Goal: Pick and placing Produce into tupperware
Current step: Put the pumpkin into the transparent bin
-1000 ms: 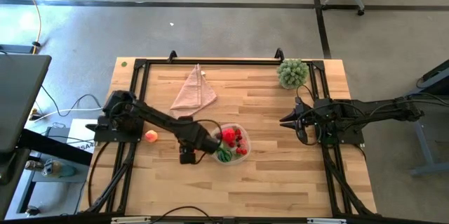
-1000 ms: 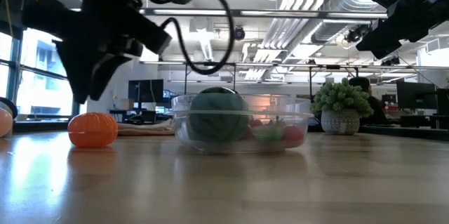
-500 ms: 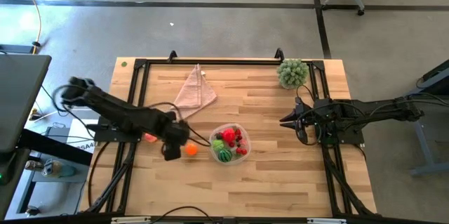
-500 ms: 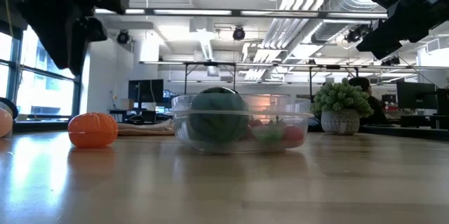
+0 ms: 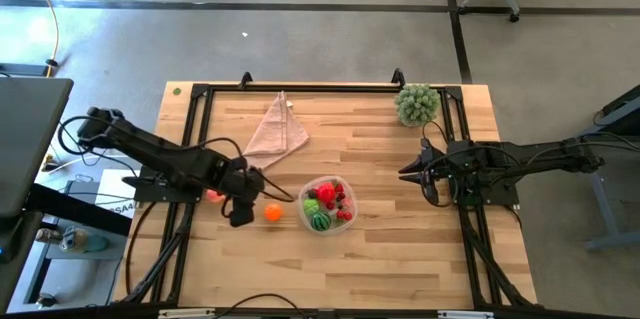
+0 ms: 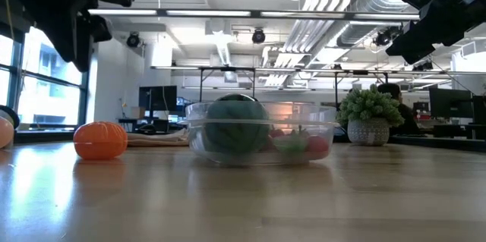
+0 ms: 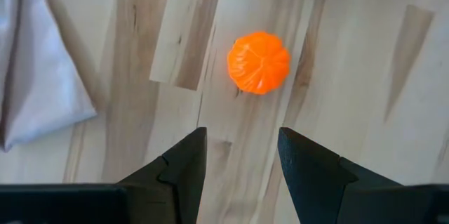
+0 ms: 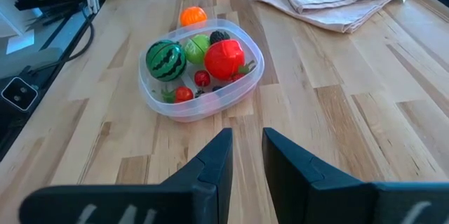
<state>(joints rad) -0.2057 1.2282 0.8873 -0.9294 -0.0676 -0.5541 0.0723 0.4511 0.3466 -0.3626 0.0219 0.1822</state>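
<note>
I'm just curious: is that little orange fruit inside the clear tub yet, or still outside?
Outside. The orange sits on the bare table beside the tub, with the left tool open above it.

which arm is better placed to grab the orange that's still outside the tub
The left. Its gripper hangs open right beside the orange, which lies on the table just left of the tupperware. The right gripper waits open over the table's right side, with the tupperware between it and the orange.
</note>
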